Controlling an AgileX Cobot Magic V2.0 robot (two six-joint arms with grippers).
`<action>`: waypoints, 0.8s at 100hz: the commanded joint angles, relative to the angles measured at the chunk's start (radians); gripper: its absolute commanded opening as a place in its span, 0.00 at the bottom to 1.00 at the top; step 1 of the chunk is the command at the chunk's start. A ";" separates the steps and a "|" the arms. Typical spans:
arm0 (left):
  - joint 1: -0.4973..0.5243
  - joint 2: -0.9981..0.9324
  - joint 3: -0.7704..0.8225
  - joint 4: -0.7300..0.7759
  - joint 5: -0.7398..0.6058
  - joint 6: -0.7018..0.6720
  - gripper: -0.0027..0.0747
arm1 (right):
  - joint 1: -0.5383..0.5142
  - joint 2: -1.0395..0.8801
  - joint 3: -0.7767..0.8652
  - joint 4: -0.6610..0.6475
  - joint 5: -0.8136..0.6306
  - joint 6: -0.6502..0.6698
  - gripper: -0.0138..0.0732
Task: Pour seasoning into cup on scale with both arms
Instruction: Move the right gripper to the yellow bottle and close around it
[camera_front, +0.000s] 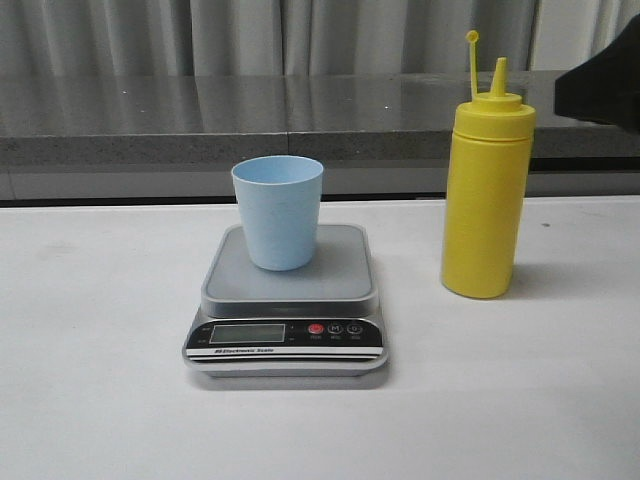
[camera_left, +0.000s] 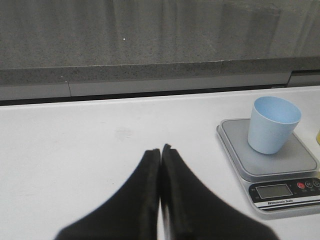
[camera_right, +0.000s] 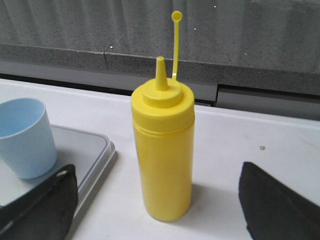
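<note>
The pale blue cup (camera_front: 278, 211) stands upright on the grey platform of the scale (camera_front: 287, 300) at the table's middle. The tall yellow seasoning bottle (camera_front: 486, 185) stands upright to the right of the scale, its cap strap sticking up, nozzle uncapped. My left gripper (camera_left: 160, 150) is shut and empty, well above the table to the left of the scale (camera_left: 270, 165) and cup (camera_left: 272, 124). My right gripper (camera_right: 157, 192) is open wide, its fingers (camera_right: 45, 197) still short of the bottle (camera_right: 163, 150). In the front view only a black corner of the right arm (camera_front: 600, 80) shows.
A grey stone ledge (camera_front: 200, 120) and curtain run along the back of the white table (camera_front: 100, 380). The scale's black panel with display and red button (camera_front: 316, 328) faces the front. Both right fingers are clear of the scale.
</note>
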 joint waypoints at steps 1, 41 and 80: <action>0.003 0.011 -0.027 -0.009 -0.074 -0.010 0.01 | 0.005 0.074 -0.035 -0.015 -0.202 0.006 0.90; 0.003 0.011 -0.027 -0.009 -0.074 -0.010 0.01 | 0.015 0.439 -0.053 -0.027 -0.558 0.105 0.90; 0.003 0.011 -0.027 -0.009 -0.074 -0.010 0.01 | 0.012 0.624 -0.195 -0.027 -0.571 0.105 0.90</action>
